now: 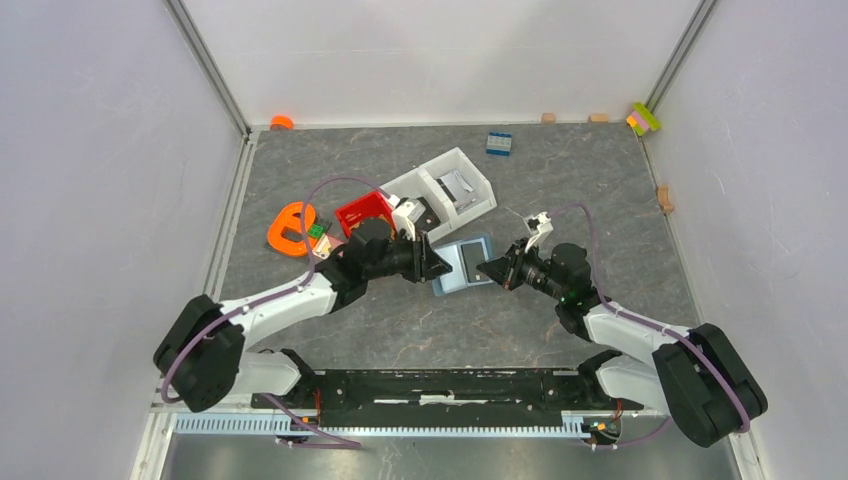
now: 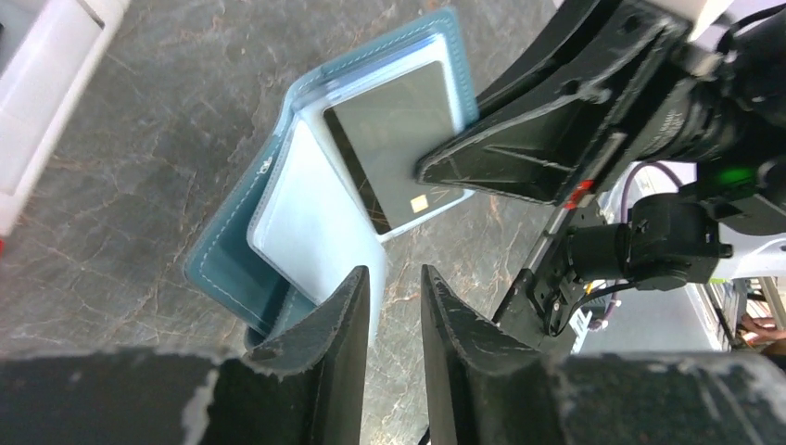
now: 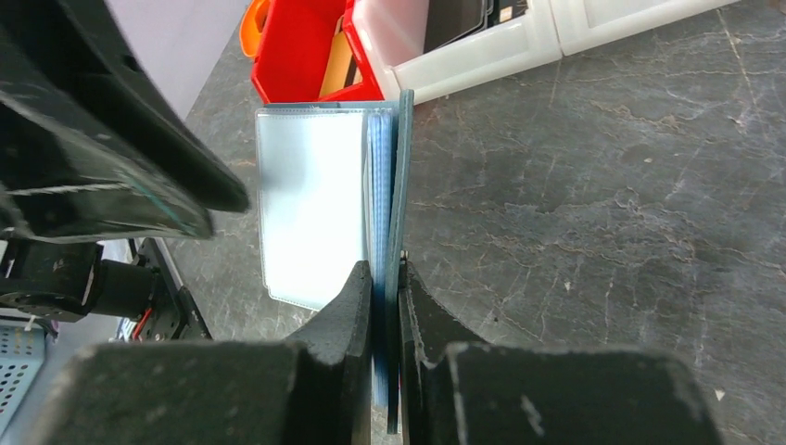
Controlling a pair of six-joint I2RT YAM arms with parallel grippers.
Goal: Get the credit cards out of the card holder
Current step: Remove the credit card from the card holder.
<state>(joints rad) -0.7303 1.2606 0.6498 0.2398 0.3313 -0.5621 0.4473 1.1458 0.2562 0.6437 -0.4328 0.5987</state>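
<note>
The teal card holder (image 1: 458, 278) is open between both grippers and held off the table. In the left wrist view its teal cover (image 2: 232, 250) and pale blue clear sleeves are spread. One card (image 2: 394, 148) sits in a sleeve; it looks dark grey with a gold chip. My right gripper (image 3: 385, 269) is shut on the holder's cover and sleeve stack at one edge, and shows in the top view (image 1: 490, 270). My left gripper (image 2: 395, 273) is narrowly open with the edge of a pale sleeve in the gap, its left finger lying over the holder's near corner.
A white divided bin (image 1: 445, 190) and a red bin (image 1: 365, 212) stand just behind the holder. An orange object (image 1: 290, 228) lies to the left. A small blue studded brick (image 1: 499, 143) lies at the back. Small blocks lie along the far and right walls.
</note>
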